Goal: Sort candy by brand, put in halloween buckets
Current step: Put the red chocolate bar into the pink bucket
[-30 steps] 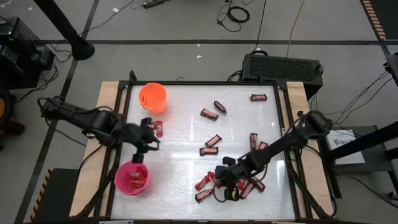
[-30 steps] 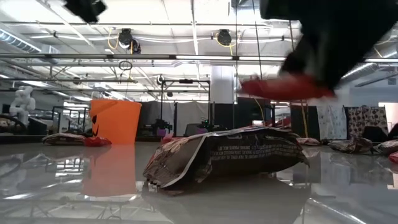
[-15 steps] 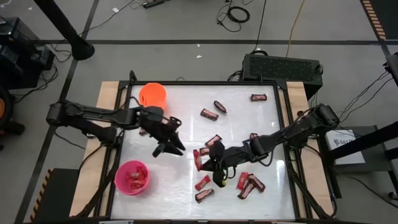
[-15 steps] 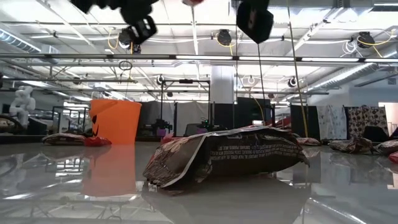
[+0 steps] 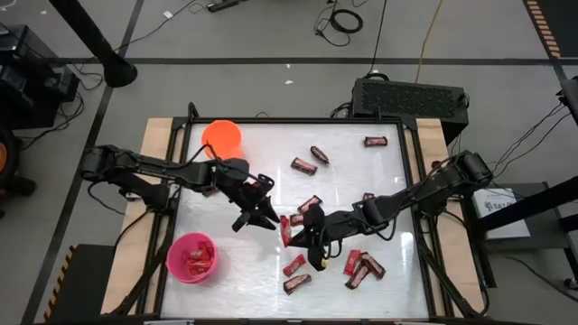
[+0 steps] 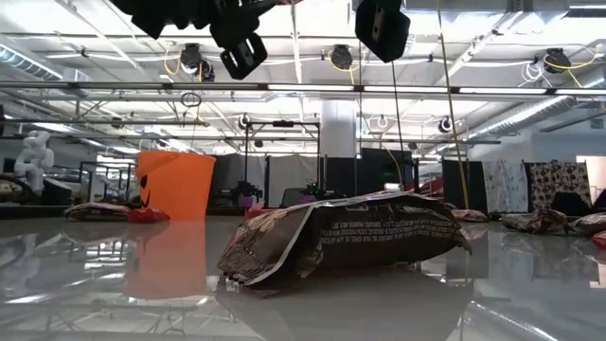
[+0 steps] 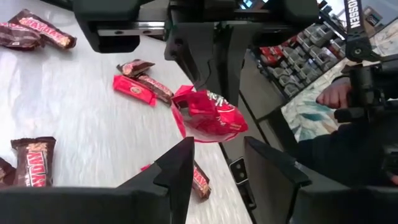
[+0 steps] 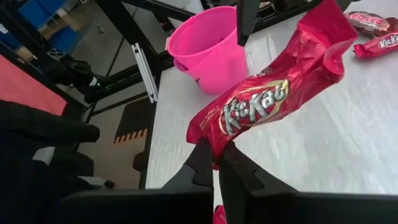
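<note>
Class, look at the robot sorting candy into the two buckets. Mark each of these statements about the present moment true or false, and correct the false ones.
1. The right gripper holds a red KitKat bar between its fingers. True.
2. The left gripper is shut on a brown bar. False: its fingers stand open with nothing between them, facing the red bar held by the other arm.
3. The pink bucket already has candy in it. True: red wrappers show inside it from above.
4. The orange bucket lies tipped on its side. False: it stands upright near the table's far left corner.
5. All candy has been cleared from the table. False: several bars still lie scattered on it.
</note>
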{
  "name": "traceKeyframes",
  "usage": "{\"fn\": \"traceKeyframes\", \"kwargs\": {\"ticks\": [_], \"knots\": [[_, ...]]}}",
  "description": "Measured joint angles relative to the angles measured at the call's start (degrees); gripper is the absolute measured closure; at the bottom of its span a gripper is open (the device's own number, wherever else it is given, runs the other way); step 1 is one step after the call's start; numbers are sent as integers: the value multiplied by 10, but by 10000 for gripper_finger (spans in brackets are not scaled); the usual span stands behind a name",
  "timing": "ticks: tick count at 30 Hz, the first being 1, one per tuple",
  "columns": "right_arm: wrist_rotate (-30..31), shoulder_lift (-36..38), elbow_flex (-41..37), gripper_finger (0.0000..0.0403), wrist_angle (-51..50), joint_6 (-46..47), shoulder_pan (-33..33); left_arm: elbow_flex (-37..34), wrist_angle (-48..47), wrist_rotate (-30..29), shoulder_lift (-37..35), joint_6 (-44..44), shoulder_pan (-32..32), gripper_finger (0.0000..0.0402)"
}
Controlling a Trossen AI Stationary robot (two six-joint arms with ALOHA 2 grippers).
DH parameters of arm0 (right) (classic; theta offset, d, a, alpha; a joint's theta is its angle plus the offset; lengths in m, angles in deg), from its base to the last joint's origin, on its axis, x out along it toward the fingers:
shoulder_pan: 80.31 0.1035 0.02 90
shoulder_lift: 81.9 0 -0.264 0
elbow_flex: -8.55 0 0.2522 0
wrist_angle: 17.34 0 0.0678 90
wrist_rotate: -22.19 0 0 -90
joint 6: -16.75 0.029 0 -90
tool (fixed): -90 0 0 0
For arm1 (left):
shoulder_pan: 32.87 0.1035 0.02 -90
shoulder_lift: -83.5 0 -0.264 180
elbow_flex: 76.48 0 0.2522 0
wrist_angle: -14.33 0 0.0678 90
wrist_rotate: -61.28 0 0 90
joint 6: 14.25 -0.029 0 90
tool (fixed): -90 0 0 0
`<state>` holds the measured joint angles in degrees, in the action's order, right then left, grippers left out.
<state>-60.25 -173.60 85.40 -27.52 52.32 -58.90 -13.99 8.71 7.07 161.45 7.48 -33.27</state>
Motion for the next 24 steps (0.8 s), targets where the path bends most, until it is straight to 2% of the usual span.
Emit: {"fn": "traceKeyframes", "kwargs": {"ticks": [11, 24], "knots": [[-4, 0, 0, 402, 1, 4, 1, 0, -20, -14, 1, -15, 0, 256], [-2, 0, 0, 402, -37, -24, -3, 0, 14, -30, 1, -27, 1, 256]]}}
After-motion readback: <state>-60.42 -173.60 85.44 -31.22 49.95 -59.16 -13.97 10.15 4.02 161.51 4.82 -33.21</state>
